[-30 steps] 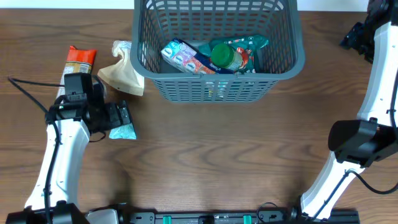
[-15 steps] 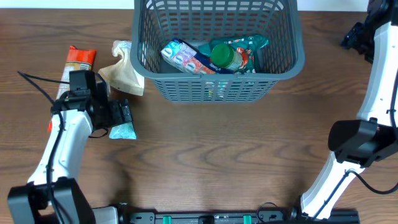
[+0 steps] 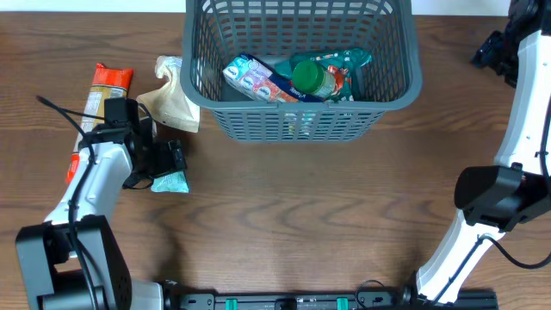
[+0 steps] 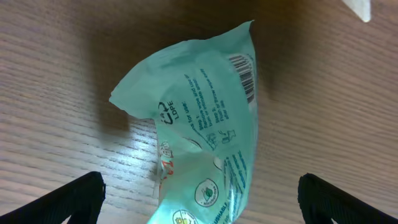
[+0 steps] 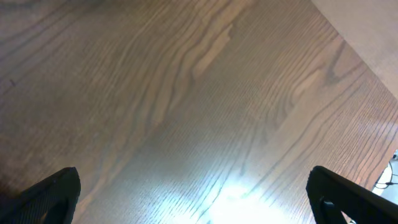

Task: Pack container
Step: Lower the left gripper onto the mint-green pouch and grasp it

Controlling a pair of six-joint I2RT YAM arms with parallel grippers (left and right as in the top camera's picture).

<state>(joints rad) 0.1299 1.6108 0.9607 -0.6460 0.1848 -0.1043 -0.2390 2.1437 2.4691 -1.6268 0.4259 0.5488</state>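
Overhead view of a wooden table (image 3: 284,215). The container (image 3: 258,125), a dark grey slotted basket, sits at the far middle. It already holds a green-lidded jar (image 3: 312,77) and some printed packets. Three items lie on the table to its left: an orange packet (image 3: 110,82), a beige pouch (image 3: 172,103) just beside the basket, and a pale teal packet (image 4: 199,124) nearer to me.

I judge the step in hand to be picking up the teal packet. My left hand (image 3: 176,161) hangs over it with fingers spread wide, holding nothing. In the left wrist view the packet lies crumpled between the two fingertips (only the tips show, at the bottom corners). Next I would need to lower, close on the soft film, then carry it right and far over the rim.

My right hand (image 5: 196,190) is also wide and empty above bare table at the right.

Compared with a second ago, the left arm has swung its elbow in and nudged the hand slightly toward the packet. The packet, the basket and the right arm have not moved.
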